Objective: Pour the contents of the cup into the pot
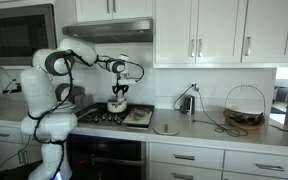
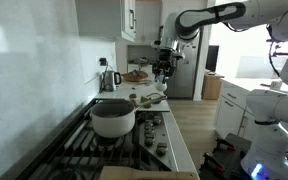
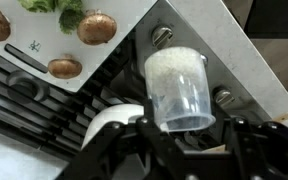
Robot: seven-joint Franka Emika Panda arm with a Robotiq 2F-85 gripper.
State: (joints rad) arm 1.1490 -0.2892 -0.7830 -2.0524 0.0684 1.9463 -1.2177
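Your gripper (image 3: 179, 132) is clamped on the cup (image 3: 176, 85), which is full of white grains, so nothing is poured yet. The pot (image 2: 112, 118) sits on the stove (image 2: 134, 150), well apart at the gripper's 7 o'clock. Left to do: carry it over and tip.

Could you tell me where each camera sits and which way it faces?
An exterior view faces the counter head-on; the arm stands before it.
An exterior view looks along the counter past the pot; the arm reaches in overhead.
Wrist view looks down over the gripper at the cup.
Both exterior views share the stove.
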